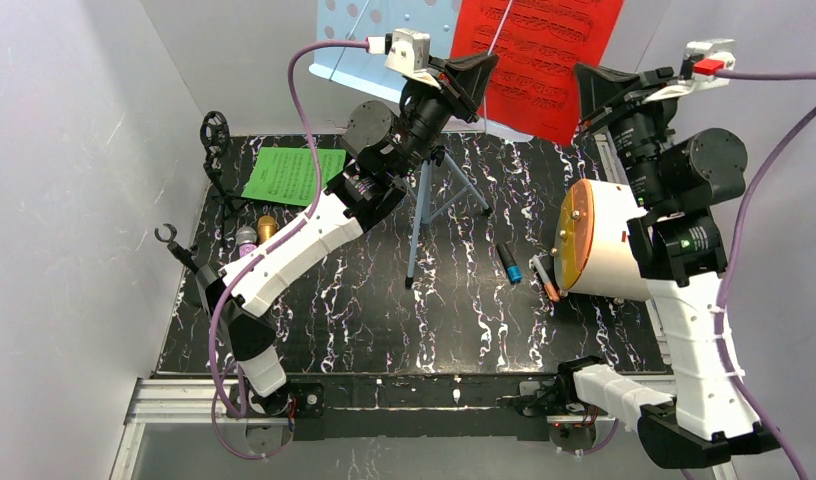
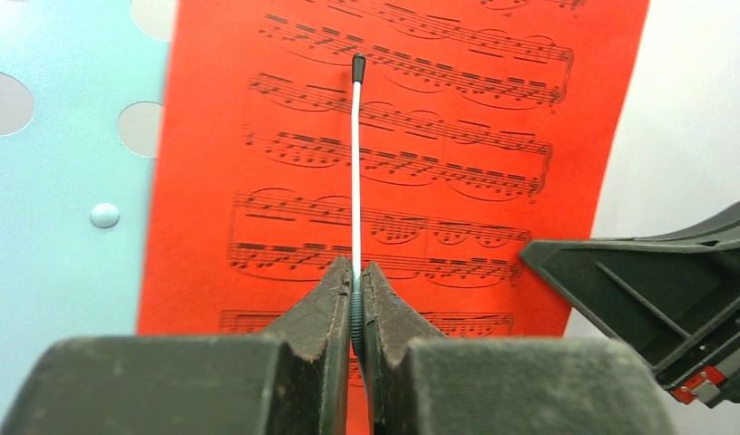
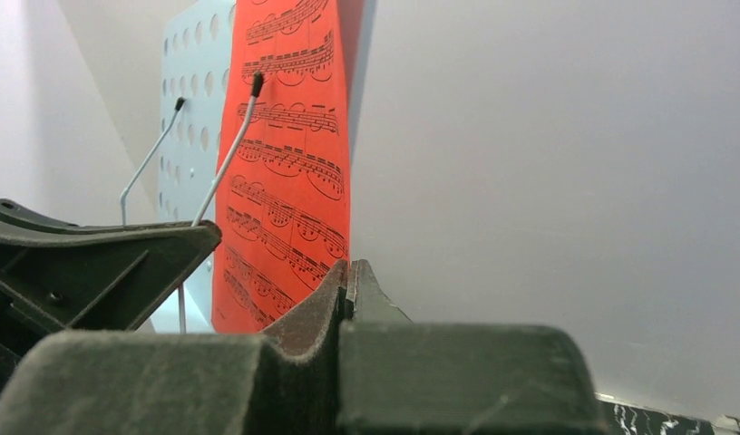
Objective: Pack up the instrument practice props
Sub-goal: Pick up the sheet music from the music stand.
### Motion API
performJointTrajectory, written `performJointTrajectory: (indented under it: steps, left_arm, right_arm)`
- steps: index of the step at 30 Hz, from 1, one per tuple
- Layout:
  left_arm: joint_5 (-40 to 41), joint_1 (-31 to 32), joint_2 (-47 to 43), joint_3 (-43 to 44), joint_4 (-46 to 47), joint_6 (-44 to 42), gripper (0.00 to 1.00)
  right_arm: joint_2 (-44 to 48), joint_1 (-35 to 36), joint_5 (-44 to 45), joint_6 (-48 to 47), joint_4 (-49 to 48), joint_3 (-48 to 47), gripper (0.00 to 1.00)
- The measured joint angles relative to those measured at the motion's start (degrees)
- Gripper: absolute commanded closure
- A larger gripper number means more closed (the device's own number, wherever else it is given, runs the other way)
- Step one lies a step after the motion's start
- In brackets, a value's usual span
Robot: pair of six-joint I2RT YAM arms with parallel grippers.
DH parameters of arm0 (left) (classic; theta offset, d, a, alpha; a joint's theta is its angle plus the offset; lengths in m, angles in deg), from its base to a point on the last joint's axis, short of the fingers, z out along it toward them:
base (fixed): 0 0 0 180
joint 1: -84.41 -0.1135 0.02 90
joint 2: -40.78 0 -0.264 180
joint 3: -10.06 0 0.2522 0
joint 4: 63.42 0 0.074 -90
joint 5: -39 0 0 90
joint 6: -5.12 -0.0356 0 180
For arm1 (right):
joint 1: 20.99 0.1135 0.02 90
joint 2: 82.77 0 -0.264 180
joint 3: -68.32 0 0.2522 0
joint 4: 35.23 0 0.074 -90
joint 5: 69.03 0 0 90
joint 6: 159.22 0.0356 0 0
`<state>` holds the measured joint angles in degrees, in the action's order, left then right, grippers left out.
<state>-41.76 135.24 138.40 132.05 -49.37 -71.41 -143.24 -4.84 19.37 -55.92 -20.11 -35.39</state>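
Here, leftmost, the green score sheet [image 1: 294, 175] is lying on the surface [image 1: 384, 320], the gold microphone [image 1: 267, 228] and purple glitter microphone [image 1: 246, 238] near it. Our left tool [image 2: 357, 272] is clenching the wire page holder [image 2: 355, 163] over the red score sheet [image 2: 439, 100] on the music rack [image 2: 58, 272]. Our right tool [image 3: 348, 267] is clenching shut by that sheet's edge; it is pinching it.
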Motion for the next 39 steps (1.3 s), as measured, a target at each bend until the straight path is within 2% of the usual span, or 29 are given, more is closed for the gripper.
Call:
performJointTrajectory:
  steps: [11,21,23,25,27,36,39]
  left_arm:
    - [0.9,0.1,0.0,-0.1,0.1,-0.9,0.96]
    - [1.1,0.1,-0.1,-1.1,0.8,-1.9,0.7]
    - [1.1,0.1,-0.4,-1.8,1.0,-2.1,0.62]
    - [1.1,0.0,-1.1,-2.7,0.9,-2.3,0.49]
    - [1.1,-0.2,-1.8,-3.6,0.3,-2.6,0.43]
    - [-2.5,-1.0,-7.6,-9.5,-5.6,-2.1,0.33]
    - [-4.2,-1.2,-13.0,-15.7,-7.5,-1.6,0.32]
  right_arm:
    - [6.4,0.0,7.3,-0.7,2.8,1.2,0.99]
    - [13.0,0.0,14.7,-1.4,11.8,1.2,0.99]
    - [14.6,0.0,16.0,-1.5,14.0,1.2,0.99]
    - [16.0,0.0,17.2,-1.6,16.4,0.9,0.99]
    - [16.7,0.0,17.9,-1.6,18.7,0.0,0.99]
    - [16.9,0.0,16.8,-2.2,30.4,-4.2,0.99]
    - [16.9,0.0,16.5,-2.6,33.1,-4.5,0.99]
